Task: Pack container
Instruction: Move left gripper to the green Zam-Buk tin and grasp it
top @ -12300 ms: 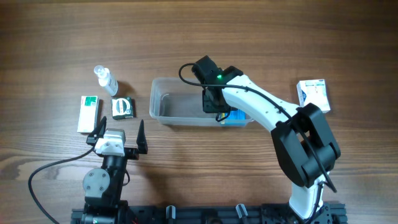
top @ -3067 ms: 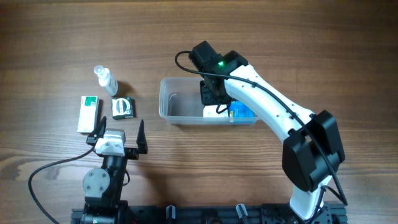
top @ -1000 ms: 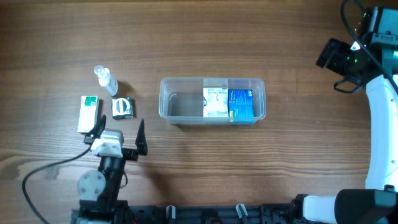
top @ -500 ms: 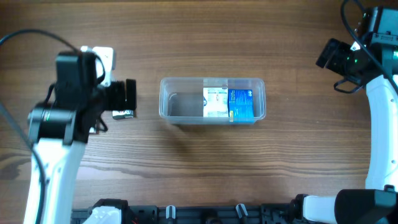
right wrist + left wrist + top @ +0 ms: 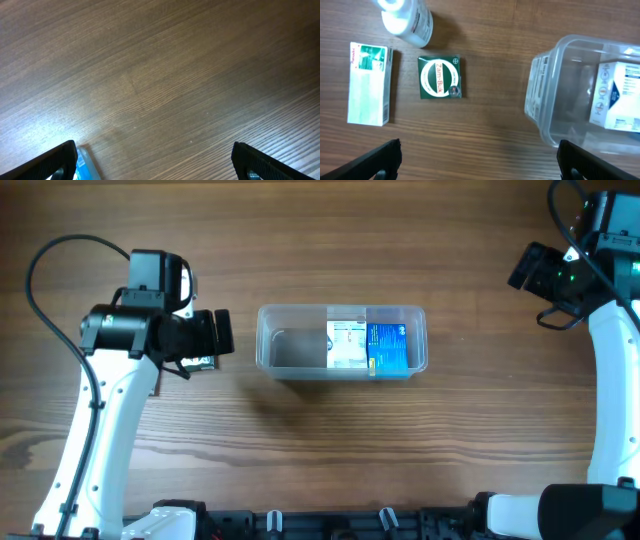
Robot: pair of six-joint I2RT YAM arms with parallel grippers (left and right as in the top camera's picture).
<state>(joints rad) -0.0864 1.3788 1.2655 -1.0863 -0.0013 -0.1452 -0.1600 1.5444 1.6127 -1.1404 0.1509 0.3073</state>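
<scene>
The clear container (image 5: pixel 270 345) lies in the middle of the table with a white box (image 5: pixel 346 344) and a blue box (image 5: pixel 388 347) side by side in its right half. My left gripper (image 5: pixel 205 337) hovers open just left of it, above the small items. The left wrist view looks down on a green Zam-Buk box (image 5: pixel 440 77), a white-and-green box (image 5: pixel 368 83), a spray bottle (image 5: pixel 405 17) and the container's left wall (image 5: pixel 540 95). That gripper (image 5: pixel 480 160) holds nothing. My right gripper (image 5: pixel 535 270) is open and empty at the far right edge.
In the overhead view the left arm covers the spray bottle and the white-and-green box. Only a corner of the green box (image 5: pixel 203 363) shows there. The right wrist view has bare wood and a sliver of something blue (image 5: pixel 82 160) at the lower left.
The left arm has turned and moved a little back from the table's front edge, over the small items at the left. The right arm has risen from the container and moved to the far right.
</scene>
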